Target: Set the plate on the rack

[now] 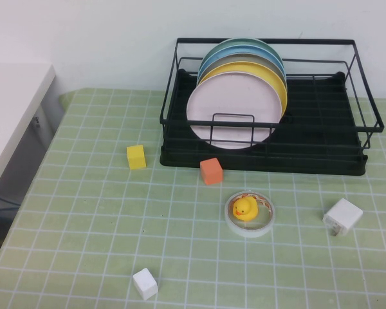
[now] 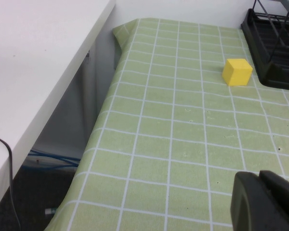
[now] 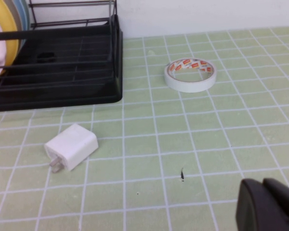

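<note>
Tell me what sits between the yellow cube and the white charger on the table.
In the high view, between the yellow cube and the white charger lie the orange cube and the tape roll ringing a rubber duck.

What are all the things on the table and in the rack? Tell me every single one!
Rack: one, black wire, at the back of the table.
Pink plate: one, pale pink, standing in the rack, frontmost of the stack.
Other plates: yellow, grey, blue and green, standing behind the pink one.
Yellow cube: one, left of the rack.
Orange cube: one, just in front of the rack.
White cube: one, near the front edge.
Tape roll: one, white, in front of the rack.
Rubber duck: one, yellow, inside the tape roll.
Charger plug: one, white, right side.
Second tape roll: one, white, right wrist view only.
Left gripper: black, above the table's left part.
Right gripper: black, above the right part.
</note>
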`<action>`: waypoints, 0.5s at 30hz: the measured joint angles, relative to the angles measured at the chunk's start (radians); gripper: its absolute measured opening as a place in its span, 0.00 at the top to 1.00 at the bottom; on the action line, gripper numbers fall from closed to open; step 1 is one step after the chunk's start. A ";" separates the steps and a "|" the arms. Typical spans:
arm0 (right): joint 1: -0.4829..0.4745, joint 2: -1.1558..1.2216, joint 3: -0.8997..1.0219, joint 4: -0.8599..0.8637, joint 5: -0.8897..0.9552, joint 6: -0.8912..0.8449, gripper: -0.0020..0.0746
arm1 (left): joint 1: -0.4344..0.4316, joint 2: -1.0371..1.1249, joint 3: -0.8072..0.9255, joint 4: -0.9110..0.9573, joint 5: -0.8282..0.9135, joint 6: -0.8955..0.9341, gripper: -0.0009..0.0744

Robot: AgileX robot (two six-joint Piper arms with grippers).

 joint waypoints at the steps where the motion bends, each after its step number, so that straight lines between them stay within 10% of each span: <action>1: -0.005 0.000 0.000 0.002 0.000 0.000 0.98 | 0.000 0.000 0.000 0.000 0.000 0.000 0.99; 15: -0.011 0.000 0.000 0.002 0.001 0.000 0.98 | 0.000 0.000 0.000 0.000 0.000 0.000 0.99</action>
